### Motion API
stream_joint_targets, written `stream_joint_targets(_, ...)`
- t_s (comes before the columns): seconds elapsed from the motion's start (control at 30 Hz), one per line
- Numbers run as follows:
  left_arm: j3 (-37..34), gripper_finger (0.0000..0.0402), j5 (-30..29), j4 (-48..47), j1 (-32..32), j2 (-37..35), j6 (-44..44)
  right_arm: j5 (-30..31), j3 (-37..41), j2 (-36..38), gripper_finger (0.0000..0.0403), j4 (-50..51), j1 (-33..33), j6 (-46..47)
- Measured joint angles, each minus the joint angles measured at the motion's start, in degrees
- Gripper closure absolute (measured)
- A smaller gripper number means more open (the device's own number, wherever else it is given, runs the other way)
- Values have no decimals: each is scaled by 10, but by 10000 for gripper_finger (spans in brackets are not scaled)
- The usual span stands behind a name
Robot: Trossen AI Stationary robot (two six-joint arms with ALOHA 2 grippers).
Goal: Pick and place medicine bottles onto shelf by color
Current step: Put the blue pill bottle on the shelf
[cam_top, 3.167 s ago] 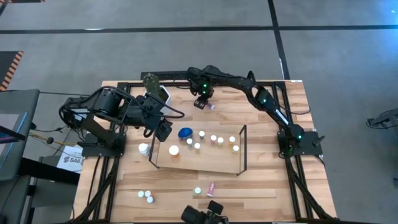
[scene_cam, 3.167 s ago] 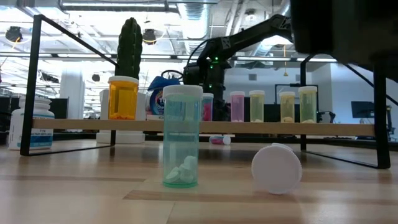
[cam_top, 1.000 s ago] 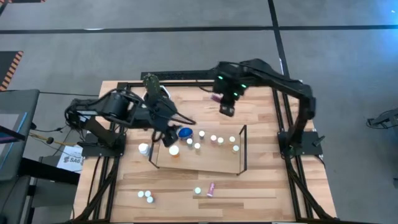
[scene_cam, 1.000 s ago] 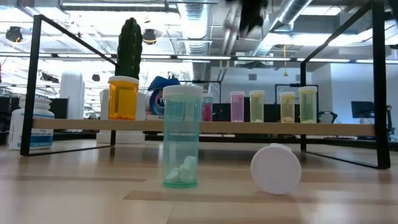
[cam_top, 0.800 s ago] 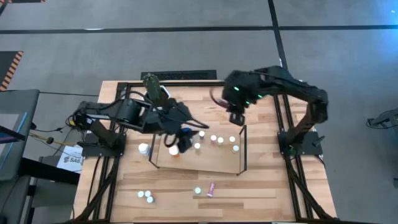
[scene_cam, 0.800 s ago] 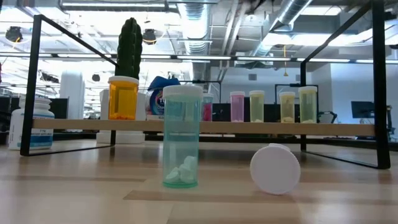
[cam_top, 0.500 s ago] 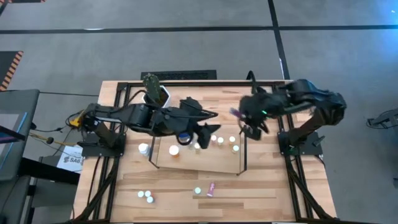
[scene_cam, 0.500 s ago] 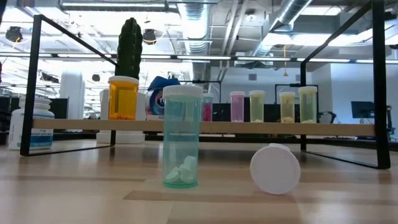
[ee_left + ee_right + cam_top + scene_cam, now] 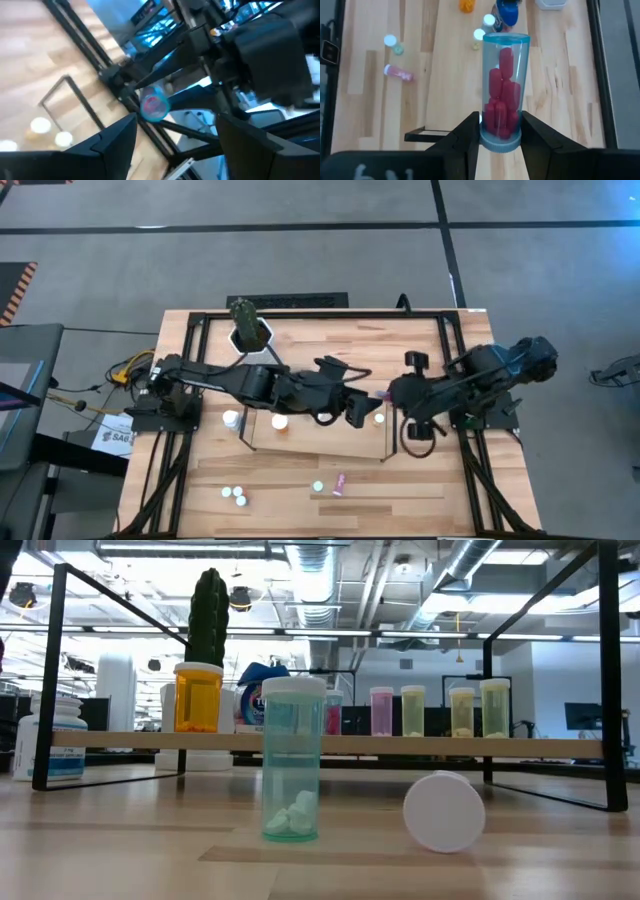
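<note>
My right gripper [image 9: 392, 394] is shut on a clear, blue-tinted medicine bottle full of pink-red pills [image 9: 502, 90], above the right end of the shelf [image 9: 330, 442]. My left arm reaches across the shelf from the left. Its gripper [image 9: 366, 409] is open, its fingertips close to that bottle, which shows end-on between them in the left wrist view [image 9: 153, 105]. The left arm hides most of the bottles on the shelf. In the low view, an orange bottle [image 9: 198, 696] and pink and yellowish bottles [image 9: 412, 708] stand on the shelf board. My right gripper pinches the bottle's end nearest the wrist [image 9: 500, 142] between its two fingers [image 9: 469, 131]. The bottle runs along the fingers and juts out past their tips. It is lifted clear of the shelf and the table.
A cactus in a white pot [image 9: 250, 332] stands at the far edge. A white-capped bottle [image 9: 231, 418] stands left of the shelf. Near the front edge stand small bottles [image 9: 234, 496] and a teal one [image 9: 318, 486], and a pink one [image 9: 340, 483] lies down.
My right gripper has carried the pink bottle from the table's far middle toward the right and near side, up to above the shelf's right end, turning as it went. My left arm has stretched rightward over the shelf toward that bottle.
</note>
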State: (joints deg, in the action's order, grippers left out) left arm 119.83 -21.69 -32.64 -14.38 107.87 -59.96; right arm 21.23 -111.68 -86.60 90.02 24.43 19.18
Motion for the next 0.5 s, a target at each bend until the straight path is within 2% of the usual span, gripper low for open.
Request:
stream_joint_targets(0.17, 0, 145, 5, -9, 1, 14, -38, -3, 1, -24, 267, 0, 3, -15)
stream_joint_targets(0.5, -1, 145, 9, -52, 7, 19, -33, -2, 0, -35, 265, 0, 9, -45)
